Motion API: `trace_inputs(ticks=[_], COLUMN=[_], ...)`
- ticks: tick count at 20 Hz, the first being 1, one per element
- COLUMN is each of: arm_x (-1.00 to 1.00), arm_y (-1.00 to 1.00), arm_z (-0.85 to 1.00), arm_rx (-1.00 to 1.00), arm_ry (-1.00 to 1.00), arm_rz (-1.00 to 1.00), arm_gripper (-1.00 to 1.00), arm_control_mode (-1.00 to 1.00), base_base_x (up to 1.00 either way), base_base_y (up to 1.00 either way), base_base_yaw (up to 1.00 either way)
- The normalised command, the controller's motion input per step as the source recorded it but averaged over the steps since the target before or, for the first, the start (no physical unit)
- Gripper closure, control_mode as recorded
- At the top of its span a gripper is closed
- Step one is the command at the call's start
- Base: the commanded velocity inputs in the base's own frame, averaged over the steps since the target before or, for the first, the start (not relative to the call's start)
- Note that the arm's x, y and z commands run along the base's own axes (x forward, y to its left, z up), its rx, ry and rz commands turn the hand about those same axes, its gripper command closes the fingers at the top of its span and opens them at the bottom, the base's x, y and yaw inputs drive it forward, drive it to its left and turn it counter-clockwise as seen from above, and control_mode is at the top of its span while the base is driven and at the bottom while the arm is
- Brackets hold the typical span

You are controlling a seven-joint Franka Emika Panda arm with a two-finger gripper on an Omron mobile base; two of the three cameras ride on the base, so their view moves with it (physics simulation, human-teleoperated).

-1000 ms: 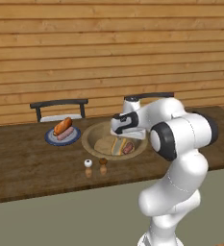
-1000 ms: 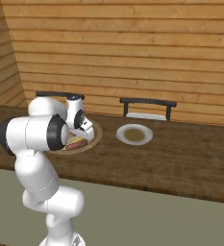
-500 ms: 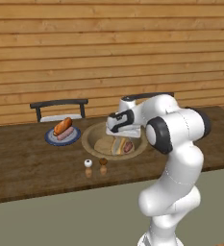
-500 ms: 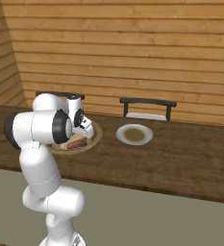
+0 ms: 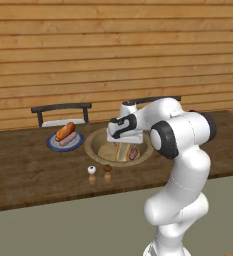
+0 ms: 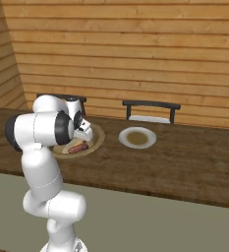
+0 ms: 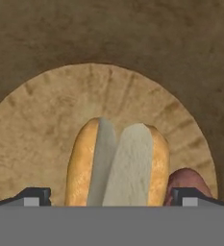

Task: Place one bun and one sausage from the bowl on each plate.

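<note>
The pale tan bun split down its length (image 7: 117, 163) lies in the middle of the wide round wooden bowl (image 5: 95, 142). It looks soft and light, so a hard squeeze might squash it or push the two halves shut. The best place to hold it looks like its long sides, near the middle, one finger on each side.

The robot's two-finger gripper (image 7: 111, 196) hangs low over the bowl, right above this bun. Its two dark fingertips (image 7: 32, 195) stand wide apart, one on each side of the bun, and hold nothing yet.

A dark red-brown sausage (image 7: 186, 178) lies in the bowl too, just beside the bun, close to one fingertip. That finger might bump it on the way down.

The small dark blue plate (image 5: 53, 145) already has a shiny orange-brown bun (image 5: 65, 131) and a pale pink sausage (image 5: 68, 139) on it, side by side. The small white plate (image 6: 137, 137) has no food on it yet
</note>
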Motion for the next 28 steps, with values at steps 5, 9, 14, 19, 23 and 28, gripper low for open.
trace_inputs(ticks=[5,9,14,19,23,28], arm_x=[-0.17,0.0,-0.02,-0.38,-0.24,-0.01], arm_y=[-0.38,-0.19,0.08,0.03,0.0,-0.1], arm_z=[-0.37,-0.65,-0.7,-0.63,0.35,1.0], arm_rx=[0.0,0.0,-0.06,-0.06,0.01,0.11], arm_ry=[0.02,0.01,0.0,0.0,-0.11,-0.15], arm_rz=[0.0,0.0,0.0,0.0,0.0,0.0], arm_gripper=[-1.0,-1.0,-1.0,1.0,1.0,1.0], arm_control_mode=[-1.0,-1.0,-1.0,-1.0,-1.0,-1.0], base_base_x=[0.0,0.0,0.0,0.0,0.0,0.0], base_base_y=[0.0,0.0,0.0,0.0,0.0,0.0], base_base_yaw=[0.0,0.0,0.0,0.0,0.0,0.0])
